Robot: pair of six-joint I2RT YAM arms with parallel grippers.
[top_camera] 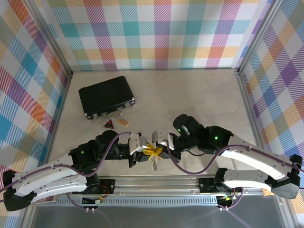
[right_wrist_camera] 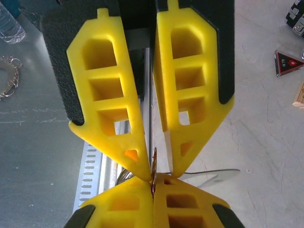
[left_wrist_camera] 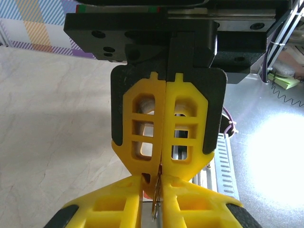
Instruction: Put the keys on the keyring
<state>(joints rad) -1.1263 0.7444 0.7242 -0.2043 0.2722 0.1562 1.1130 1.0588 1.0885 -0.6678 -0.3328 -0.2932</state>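
Observation:
Both grippers meet tip to tip above the table's near edge. My right gripper [top_camera: 160,148] [right_wrist_camera: 153,189] is shut on the key [right_wrist_camera: 153,180], a thin metal sliver seen edge-on with a reddish glint. My left gripper [top_camera: 148,149] [left_wrist_camera: 153,192] faces it, closed down to a narrow slit on the keyring [left_wrist_camera: 155,205], which is also seen edge-on. A thin silver wire utensil lies on the table behind the tips. A silver piece [top_camera: 155,164] lies on the table below them.
A black case [top_camera: 106,96] lies at the back left. A dark triangular tag [top_camera: 109,124] [right_wrist_camera: 289,61] and a tan tag [top_camera: 124,123] lie in front of it. A metal rail [top_camera: 156,183] runs under the grippers. Plaid walls stand on three sides.

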